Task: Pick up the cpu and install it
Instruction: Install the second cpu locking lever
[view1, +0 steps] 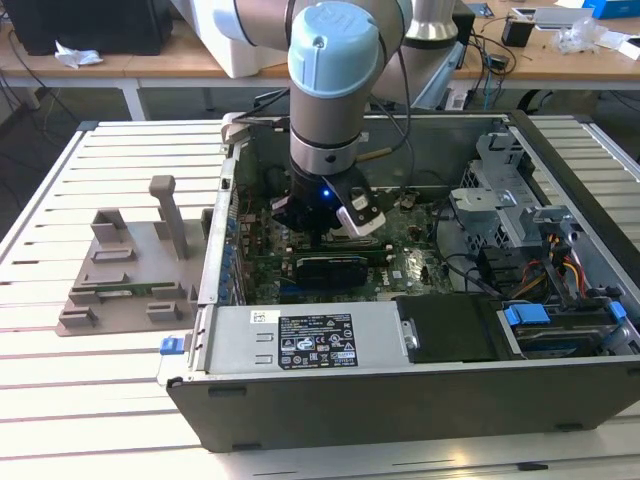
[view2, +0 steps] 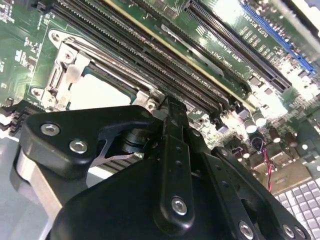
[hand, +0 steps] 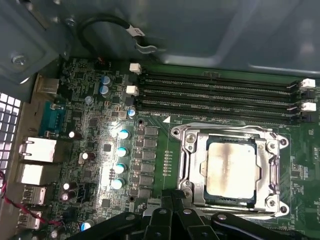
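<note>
The exterior view looks down from high up and a little way off at the open computer case (view1: 400, 330) on the slatted table (view1: 60, 400), with the arm in the middle. The 2 wrist views sit very close, inside the case. Both look past the black gripper (hand: 172, 200) at the green motherboard (hand: 100, 160), and both share the cpu (hand: 231, 167) in its socket (view2: 95, 90).

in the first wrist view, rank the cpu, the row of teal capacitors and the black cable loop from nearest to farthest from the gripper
1. The cpu, seated in its socket frame beside the gripper.
2. The teal capacitors, a row across the board from the socket.
3. The black cable loop, against the case wall beyond the memory slots.
</note>
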